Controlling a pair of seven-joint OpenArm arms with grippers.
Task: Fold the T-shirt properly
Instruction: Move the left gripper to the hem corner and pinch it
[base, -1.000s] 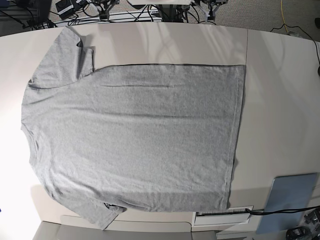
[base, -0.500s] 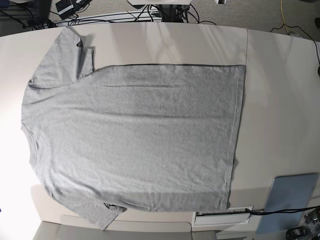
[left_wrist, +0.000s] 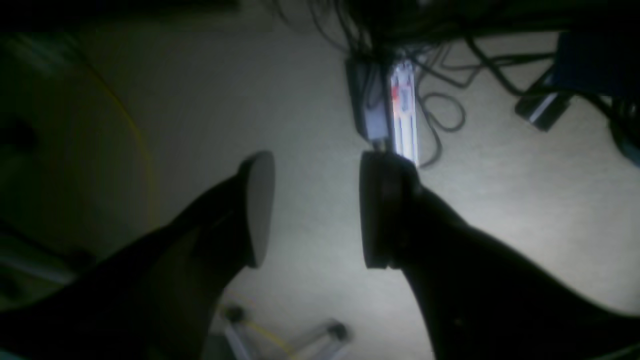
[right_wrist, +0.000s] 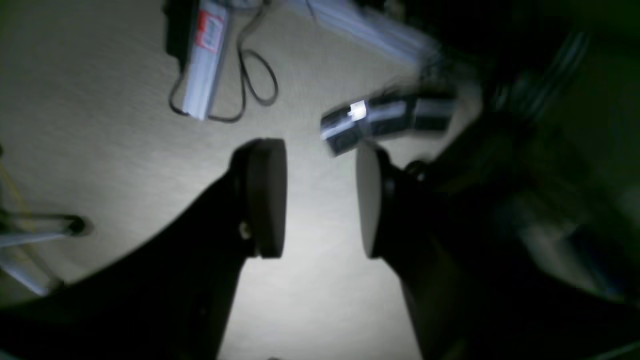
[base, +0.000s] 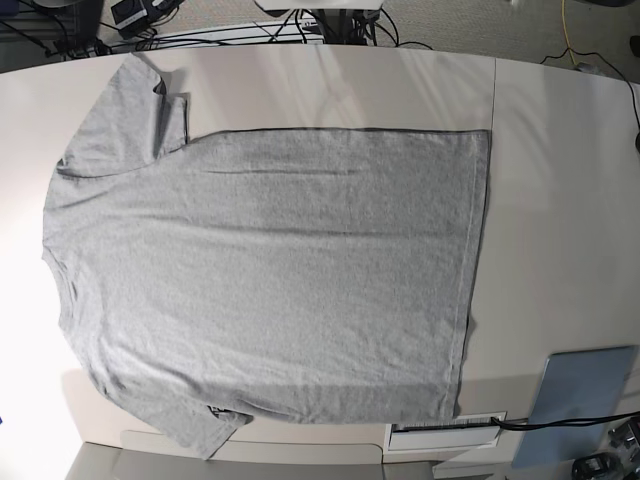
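The heather-grey T-shirt (base: 260, 270) lies spread flat on the white table (base: 560, 200), plain side up, collar at the left, hem at the right. One sleeve points to the far left corner, the other hangs at the near edge. Neither arm shows in the base view. In the left wrist view my left gripper (left_wrist: 312, 210) is open and empty, over the floor. In the right wrist view my right gripper (right_wrist: 320, 200) is open and empty, also over the floor. The shirt does not show in either wrist view.
A grey-blue flat pad (base: 580, 390) lies at the table's near right corner, with a white labelled box (base: 445, 432) beside it. Cables and power strips (left_wrist: 402, 110) lie on the floor behind the table.
The arm parts seen at the top edge of the base view a second ago have gone out of the frame. The shirt has not moved.
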